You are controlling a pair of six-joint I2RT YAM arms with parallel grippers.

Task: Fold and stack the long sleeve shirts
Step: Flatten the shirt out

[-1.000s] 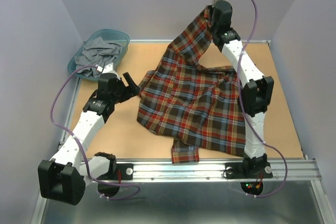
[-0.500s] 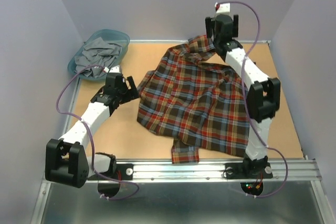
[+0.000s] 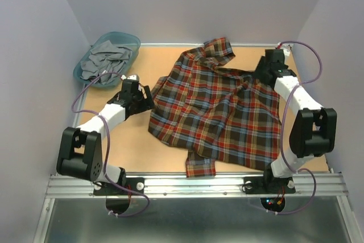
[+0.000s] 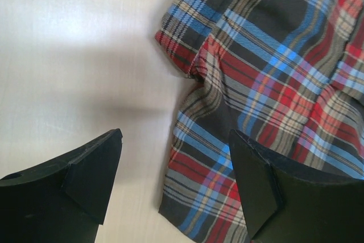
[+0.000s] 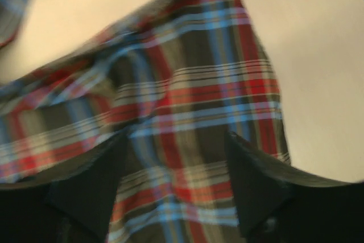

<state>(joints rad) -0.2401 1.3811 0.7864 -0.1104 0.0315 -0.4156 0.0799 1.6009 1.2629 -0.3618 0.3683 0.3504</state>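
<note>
Now the plaid shirt (image 3: 216, 112) lies spread and wrinkled in the middle of the counter (image 3: 131, 140). The left jaws stand open at the shirt's left edge, holding nothing. The right jaws, also open and empty, hover low over its upper right part.

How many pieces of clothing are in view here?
2 visible: a plaid shirt spread across the middle of the table, and a grey garment bunched in the teal basket at the far left corner. More may lie hidden beneath it.
</note>
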